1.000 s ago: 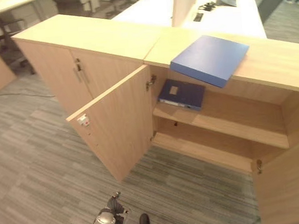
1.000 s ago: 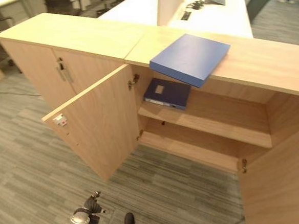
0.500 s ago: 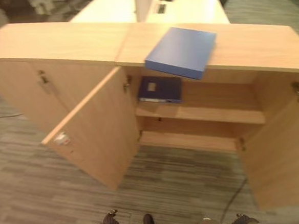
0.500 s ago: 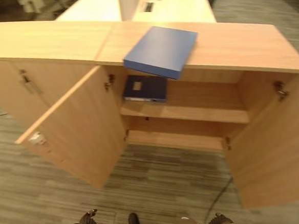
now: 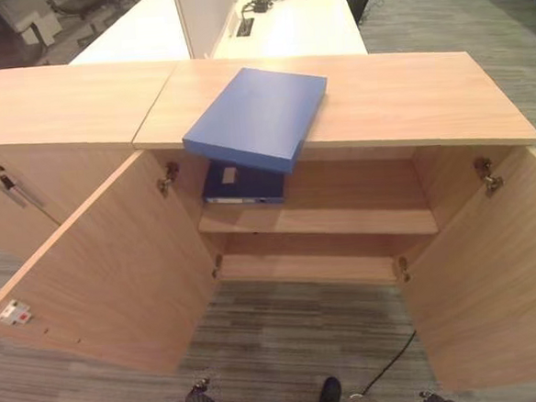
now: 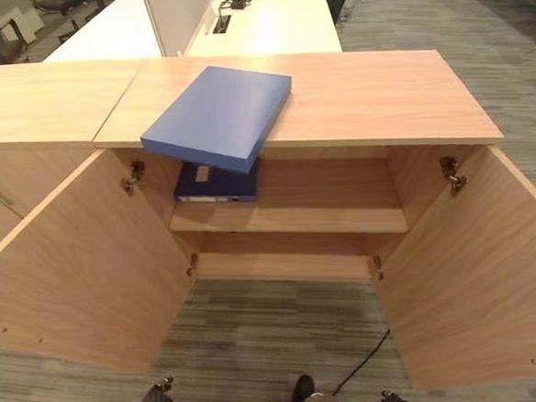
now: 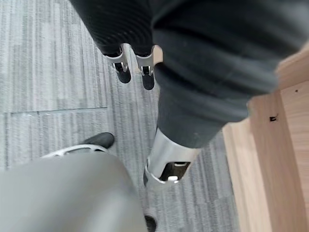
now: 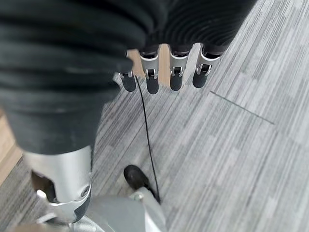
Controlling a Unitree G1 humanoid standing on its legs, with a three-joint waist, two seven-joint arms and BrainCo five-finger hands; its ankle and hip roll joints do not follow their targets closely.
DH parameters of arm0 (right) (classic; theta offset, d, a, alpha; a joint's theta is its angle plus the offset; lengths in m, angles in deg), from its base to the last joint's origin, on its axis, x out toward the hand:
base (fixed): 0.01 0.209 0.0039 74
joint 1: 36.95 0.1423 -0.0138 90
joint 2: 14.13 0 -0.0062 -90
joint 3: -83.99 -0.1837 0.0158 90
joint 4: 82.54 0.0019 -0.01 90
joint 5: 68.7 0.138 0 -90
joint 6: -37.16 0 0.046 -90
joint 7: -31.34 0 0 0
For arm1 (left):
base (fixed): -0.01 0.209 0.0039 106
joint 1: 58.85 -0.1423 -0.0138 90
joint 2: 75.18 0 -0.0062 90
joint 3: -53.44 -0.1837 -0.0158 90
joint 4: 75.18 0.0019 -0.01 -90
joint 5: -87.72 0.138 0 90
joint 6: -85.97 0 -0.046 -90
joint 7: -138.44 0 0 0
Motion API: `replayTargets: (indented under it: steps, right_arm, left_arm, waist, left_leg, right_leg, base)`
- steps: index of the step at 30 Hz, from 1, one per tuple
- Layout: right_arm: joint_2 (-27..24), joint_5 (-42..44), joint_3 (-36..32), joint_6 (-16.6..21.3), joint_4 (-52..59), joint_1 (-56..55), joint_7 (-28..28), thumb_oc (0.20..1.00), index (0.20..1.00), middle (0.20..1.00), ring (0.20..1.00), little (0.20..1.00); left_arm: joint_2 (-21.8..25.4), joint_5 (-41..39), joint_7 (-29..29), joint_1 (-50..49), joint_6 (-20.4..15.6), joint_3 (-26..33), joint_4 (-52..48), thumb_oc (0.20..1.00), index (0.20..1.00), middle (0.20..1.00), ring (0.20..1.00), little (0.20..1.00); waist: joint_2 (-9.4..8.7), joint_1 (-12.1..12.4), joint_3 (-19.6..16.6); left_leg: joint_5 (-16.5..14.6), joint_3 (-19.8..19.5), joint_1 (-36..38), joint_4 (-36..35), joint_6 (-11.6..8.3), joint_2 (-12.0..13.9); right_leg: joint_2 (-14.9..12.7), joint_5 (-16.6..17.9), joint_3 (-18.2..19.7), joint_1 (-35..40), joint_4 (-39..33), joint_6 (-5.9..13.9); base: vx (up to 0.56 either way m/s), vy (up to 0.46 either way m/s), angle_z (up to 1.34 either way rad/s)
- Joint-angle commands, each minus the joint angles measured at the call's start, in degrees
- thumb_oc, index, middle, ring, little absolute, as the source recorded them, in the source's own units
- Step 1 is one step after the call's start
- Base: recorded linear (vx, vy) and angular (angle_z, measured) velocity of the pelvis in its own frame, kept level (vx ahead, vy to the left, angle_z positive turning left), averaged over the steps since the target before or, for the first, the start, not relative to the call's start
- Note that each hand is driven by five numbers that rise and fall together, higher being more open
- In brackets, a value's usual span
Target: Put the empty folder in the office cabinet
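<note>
blue folder (image 5: 258, 117): flat rectangular slab, matte plain cover, lies on the cabinet top (image 5: 408, 99) w/ its near corner hanging past the front edge, turned at an angle to that edge. nothing holds it.

office cabinet (image 6: 287, 213): light wood-grain laminate, smooth, squared edges. both doors swung wide. left door (image 5: 107, 267) is a broad flat panel w/ a small white tag (image 5: 14, 313) near its upper outer corner; right door (image 5: 490, 277) opened toward the cam too. brass-look hinges (image 5: 487, 176) on the inner side walls. inside, a shelf (image 5: 343, 219) w/ bare wood on its right part and a lower board beneath it.

second folder (image 5: 241, 182), darker blue, lies flat on the shelf's left end, just under the overhanging corner of the first; pale label on its cover.

neighbouring cabinet (image 5: 50, 106) to the left, same laminate, shut, w/ a metal bar handle (image 5: 7, 181). white desk (image 5: 238, 28) behind, w/ an upright divider panel.

floor: grey carpet tiles (image 6: 259, 330), fine striped weave.

left hand (image 7: 135, 67) hangs low over the carpet beside the door's edge; fingers straight, hold nothing. right hand (image 8: 164, 72) likewise over the carpet, fingers straight in a row side by side, dark tips down, hold nothing.
</note>
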Motion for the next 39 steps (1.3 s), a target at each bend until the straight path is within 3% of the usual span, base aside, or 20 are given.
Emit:
replayTargets:
  steps: [1, 2, 3, 4, 6, 7, 8, 17, 20, 22, 24, 26, 28, 29, 30, 32, 33, 34, 36, 39]
  right_arm:
    - [0.03, 1.09, 1.68, 0.18, -2.92, 2.13, -0.73, 1.0, 1.0, 1.0, 1.0, 1.0]
    - [0.02, 1.08, 1.66, 0.17, -2.91, 2.13, -0.72, 1.0, 1.0, 1.0, 1.0, 1.0]
    - [-0.27, 0.55, 1.83, -0.12, -3.15, 2.0, -0.79, 1.0, 1.0, 1.0, 1.0, 1.0]
    - [-0.26, 0.54, 1.82, -0.12, -3.15, 1.98, -0.79, 1.0, 1.0, 1.0, 1.0, 1.0]
    - [-0.29, 0.21, 2.22, -0.19, -3.4, 1.61, -0.61, 1.0, 1.0, 1.0, 1.0, 1.0]
    - [-0.74, -0.43, 2.98, -0.19, -3.27, 1.51, -0.53, 1.0, 1.0, 1.0, 1.0, 1.0]
    - [-0.62, -0.35, 3.1, 0.01, -3.1, 1.85, -0.63, 1.0, 1.0, 1.0, 1.0, 1.0]
    - [0.7, 0.54, 1.97, 0.21, -2.8, 1.02, -0.55, 1.0, 1.0, 1.0, 1.0, 1.0]
    - [1.46, 0.01, 1.93, 0.09, -2.39, 0.09, -0.44, 1.0, 1.0, 1.0, 1.0, 1.0]
    - [0.95, -0.98, 0.91, 0.04, -1.88, 0.55, 0.06, 1.0, 1.0, 1.0, 1.0, 1.0]
    - [1.0, -0.99, 0.96, 0.03, -1.87, 0.48, 0.06, 1.0, 1.0, 1.0, 1.0, 1.0]
    - [1.01, -1.29, -0.18, -0.4, -2.26, 1.09, 0.27, 1.0, 1.0, 1.0, 1.0, 1.0]
    - [1.7, -0.99, -0.95, -0.46, -1.95, 0.37, 0.18, 1.0, 1.0, 1.0, 1.0, 1.0]
    - [1.72, -0.99, -0.92, -0.47, -1.95, 0.37, 0.18, 1.0, 1.0, 1.0, 1.0, 1.0]
    - [2.72, -0.63, -1.19, -0.34, -1.59, -0.84, -0.36, 1.0, 1.0, 1.0, 1.0, 1.0]
    - [3.4, -0.26, -1.13, -0.25, -1.33, -1.27, -1.05, 1.0, 1.0, 1.0, 1.0, 1.0]
    - [4.68, 0.26, -0.83, 0.11, -0.8, -1.83, -2.17, 1.0, 1.0, 1.0, 1.0, 1.0]
    - [4.75, 0.28, -0.8, 0.11, -0.81, -1.81, -2.21, 1.0, 1.0, 1.0, 1.0, 1.0]
    - [6.42, 0.45, 0.17, 0.58, -0.72, -2.75, -3.62, 1.0, 1.0, 1.0, 1.0, 1.0]
    - [7.35, 0.15, 1.39, 0.94, -0.46, -3.72, -4.82, 1.0, 1.0, 1.0, 1.0, 1.0]
  left_arm:
    - [-1.13, -5.06, -0.73, 2.24, -0.18, 0.42, -1.32, 1.0, 1.0, 1.0, 1.0, 1.0]
    - [-1.13, -5.08, -0.73, 2.24, -0.17, 0.41, -1.33, 1.0, 1.0, 1.0, 1.0, 1.0]
    - [-1.53, -6.28, -1.08, 2.12, -0.44, 0.14, -2.19, 1.0, 1.0, 1.0, 1.0, 1.0]
    - [-1.52, -6.3, -1.08, 2.09, -0.43, 0.12, -2.21, 1.0, 1.0, 1.0, 1.0, 1.0]
    - [-1.63, -6.97, -1.43, 1.87, -0.7, -0.37, -3.05, 1.0, 1.0, 1.0, 1.0, 1.0]
    - [-1.66, -7.16, -1.76, 2.36, -0.72, -1.15, -3.77, 1.0, 1.0, 1.0, 1.0, 1.0]
    - [-1.58, -8.5, -2.06, 2.54, -1.01, -1.3, -4.5, 1.0, 1.0, 1.0, 1.0, 1.0]
    - [-1.22, -9.7, -2.21, 1.57, -1.64, -2.31, -9.94, 1.0, 1.0, 1.0, 1.0, 1.0]
    - [1.18, -10.14, -2.57, -1.27, -2.03, -3.77, -25.16, 1.0, 1.0, 1.0, 1.0, 1.0]
    - [6.5, -14.06, -4.87, -7.03, -3.56, -2.1, -48.52, 1.0, 1.0, 1.0, 1.0, 1.0]
    - [6.63, -14.08, -4.89, -7.31, -3.35, -2.02, -48.88, 1.0, 1.0, 1.0, 1.0, 1.0]
    - [9.49, -15.11, -5.03, -11.58, -4.52, 1.89, -64.21, 1.0, 1.0, 1.0, 1.0, 1.0]
    - [8.56, -13.49, -1.72, -13.92, -6.48, 6.91, -74.36, 1.0, 1.0, 1.0, 1.0, 1.0]
    - [8.56, -13.46, -1.71, -14.03, -6.36, 6.99, -74.54, 1.0, 1.0, 1.0, 1.0, 1.0]
    - [9.21, -8.3, 2.13, -14.93, -8.1, 10.37, -80.54, 1.0, 1.0, 1.0, 1.0, 1.0]
    - [9.52, -5.2, 4.51, -15.65, -8.81, 11.95, -83.89, 1.0, 1.0, 1.0, 1.0, 1.0]
    - [10.95, 1.35, 9.75, -15.62, -10.3, 14.23, -88.21, 1.0, 1.0, 1.0, 1.0, 1.0]
    - [10.96, 1.47, 9.83, -15.72, -10.18, 14.28, -88.4, 1.0, 1.0, 1.0, 1.0, 1.0]
    - [11.93, 8.34, 17.46, -14.06, -12.01, 15.98, -92.92, 1.0, 1.0, 1.0, 1.0, 1.0]
    - [12.77, 13.64, 23.59, -12.55, -11.67, 15.48, -94.65, 1.0, 1.0, 1.0, 1.0, 1.0]
  waist:
    - [-2.27, 1.48, 3.03]
    - [-2.21, 1.38, 2.96]
    - [-2.62, 2.24, 3.09]
    - [-2.65, 2.24, 3.04]
    - [-3.01, 3.39, 2.88]
    - [-2.51, 4.26, 2.72]
    - [-2.19, 4.69, 2.54]
    - [-0.57, 3.57, -0.18]
    - [-0.15, 3.21, -1.39]
    - [0.02, 3.57, -1.28]
    - [-0.03, 3.56, -1.36]
    - [-0.09, 4.16, -1.48]
    - [-0.56, 4.85, -1.38]
    - [-0.62, 4.75, -1.53]
    - [-0.92, 5.16, -1.41]
    - [-1.17, 5.27, -1.47]
    - [-1.37, 5.62, -1.42]
    - [-1.47, 5.55, -1.49]
    - [-1.64, 5.66, -1.65]
    - [-1.72, 5.39, -1.8]
  left_leg:
    - [-1.79, -0.7, -4.73, 20.92, 0.16, 1.04]
    - [-1.89, -0.85, -5.01, 21.21, 0.13, 1.13]
    - [-3.13, -1.84, -9.04, 20.11, 1.21, -1.11]
    - [-3.16, -1.83, -9.06, 20.07, 1.28, -1.17]
    - [-4.4, -3.77, -11.54, 13.8, 1.74, -4.94]
    - [0.47, -6.08, -13.43, 4.67, 1.28, -7.66]
    - [1.07, -7.53, -12.44, 1.27, 0.83, -8.47]
    - [3.55, -9.24, -4.48, -10.85, 1.29, -10.13]
    - [2.63, -9.37, -2.81, -12.5, 1.79, -10.61]
    - [1.72, -9.25, -1.98, -12.5, 2.06, -10.96]
    - [1.7, -9.22, -1.96, -12.5, 2.07, -10.96]
    - [1.35, -9.12, -1.51, -12.5, 2.19, -11.12]
    - [0.62, -9.31, -0.92, -12.5, 2.27, -11.18]
    - [0.86, -9.35, -1.2, -12.5, 2.31, -11.24]
    - [0.49, -9.59, -0.99, -12.5, 2.39, -11.35]
    - [0.37, -9.67, -1.06, -12.5, 2.43, -11.41]
    - [-0.19, -9.75, -0.64, -12.5, 2.35, -11.32]
    - [0.16, -9.75, -0.89, -12.5, 2.4, -11.41]
    - [-0.07, -9.67, -0.77, -12.5, 2.3, -11.45]
    - [-0.33, -9.55, -0.54, -12.5, 2.29, -11.51]
  right_leg:
    - [0.19, -4.72, 1.52, 2.2, 3.66, -0.49]
    - [0.26, -4.76, 1.42, 2.11, 3.67, -0.54]
    - [-0.19, -5.19, 2.26, 3.3, 2.67, -0.2]
    - [-0.25, -5.18, 2.25, 3.28, 2.66, -0.16]
    - [-0.8, -4.77, 3.61, 4.08, 1.5, 0.9]
    - [-0.54, -3.8, 4.22, 4.25, 0.6, 1.3]
    - [-0.37, -3.8, 5.43, 4.51, 0.44, 1.59]
    - [0.51, -2.54, 6.22, 5.42, -1.76, 2.36]
    - [0.68, -2.02, 6.57, 6.08, -3.17, 3.31]
    - [0.16, -1.95, 6.87, 6.67, -3.17, 4.07]
    - [0.15, -1.95, 6.9, 6.67, -3.17, 4.07]
    - [-0.13, -1.61, 7.24, 6.86, -3.17, 4.49]
    - [-0.2, -1.74, 7.58, 7.27, -3.17, 4.76]
    - [-0.26, -1.59, 7.52, 7.03, -3.17, 4.75]
    - [-0.29, -1.63, 7.53, 7.05, -3.17, 4.83]
    - [-0.34, -1.6, 7.43, 6.98, -3.17, 4.91]
    - [-0.26, -1.94, 7.58, 7.25, -3.17, 5.08]
    - [-0.34, -1.71, 7.54, 7.02, -3.17, 5.06]
    - [-0.44, -1.68, 7.42, 7.0, -3.17, 5.27]
    - [-0.55, -1.61, 7.42, 7.12, -3.17, 5.43]
  base:
    - [0.04, -0.117, -0.35]
    - [0.13, -0.115, -0.3]
    - [0.09, -0.002, -0.13]
    - [0.14, 0.023, 0.01]
    - [0.1, 0.111, -0.15]
    - [0.1, 0.163, -0.27]
    - [0.06, 0.122, -0.29]
    - [0.09, 0.071, -0.2]
    - [0.09, 0.087, 0.03]
    - [0.07, 0.072, 0.04]
    - [0.01, 0.017, -0.01]
    - [0.06, 0.041, 0.0]
    - [0.05, 0.02, -0.13]
    - [0.03, 0.0, -0.09]
    - [0.0, 0.0, 0.0]
    - [0.02, -0.004, -0.01]
    - [0.0, 0.0, 0.0]
    - [0.0, 0.0, 0.0]
    - [0.0, 0.0, 0.0]
    - [0.0, 0.0, 0.0]
